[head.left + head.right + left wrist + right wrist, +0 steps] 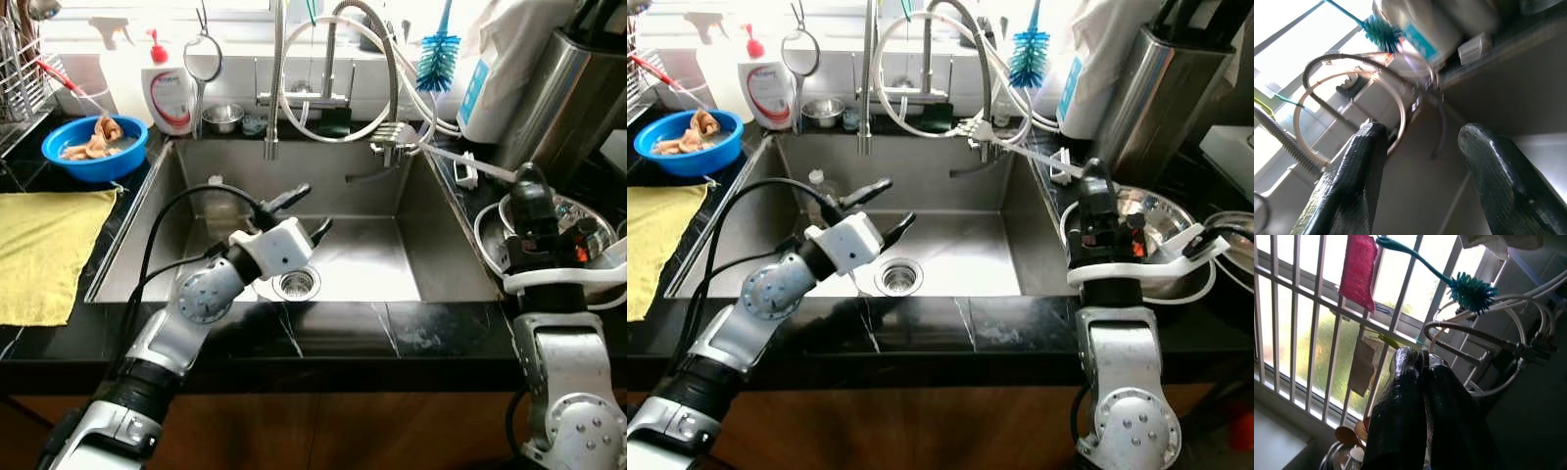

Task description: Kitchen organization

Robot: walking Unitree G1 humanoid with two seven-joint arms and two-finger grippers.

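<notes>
**Left arm over the steel sink, right arm raised at the counter edge**

A brushed stainless-steel sink basin (392,250) fills the centre of the head views, set in a glossy black stone counter (421,328) veined with white. Its round perforated drain (296,284) sits low in the middle. At the back rise a chrome faucet (274,88) and a ribbed metal spray hose (377,59) arcing in a loop, with a teal bristle bottle brush (437,54) standing at upper centre-right.

At upper left, a round blue plastic bowl (95,149) holds pale scraps, beside a white soap pump bottle with a red top (168,93). A soft yellow cloth (44,250) lies flat at the left edge. At right, a shiny steel mixing bowl (1156,220) rests on the counter, partly hidden by the arm.

The left gripper (302,211) reaches from lower left, elbow bent, its white wrist block just above the drain; the two textured black fingers are spread wide apart with nothing between them, as the left wrist view confirms.

The right gripper (1422,362) points upward at the sink's right edge, its fingers pressed together and holding a pale, fork-like utensil by its end.
</notes>
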